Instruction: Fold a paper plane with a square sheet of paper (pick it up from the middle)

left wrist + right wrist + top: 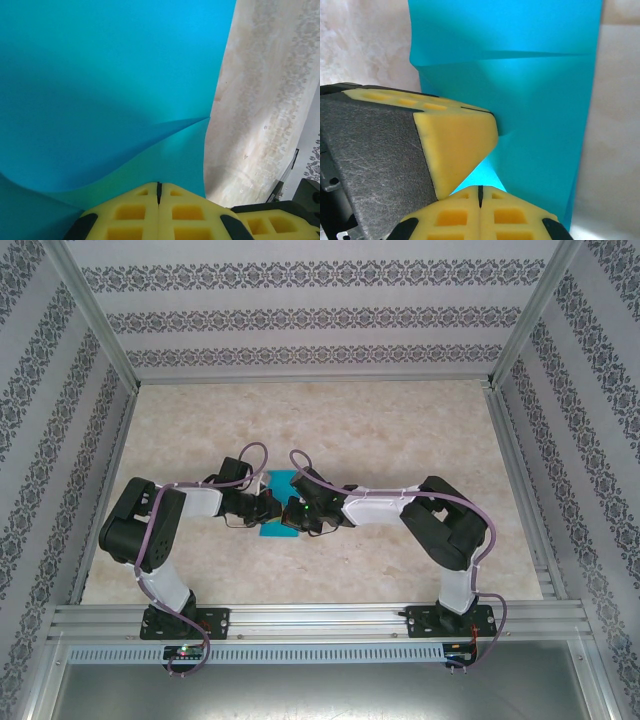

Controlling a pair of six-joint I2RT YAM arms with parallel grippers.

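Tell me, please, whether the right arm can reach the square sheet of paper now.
Apparently yes: the right pincer, shut, seems to pinch the square sheet of paper; nothing stands between them.

Paper (270, 531) mostly hidden — edges cropped up close.

Black-jointed white arms (380, 505), mauve cables (256, 447) — yellow gridded claw pads (130, 212), black-tipped

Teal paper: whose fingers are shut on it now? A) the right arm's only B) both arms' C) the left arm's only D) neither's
B: in each wrist view the teal sheet runs into closed yellow tips, at the left fingers and at the right fingers.
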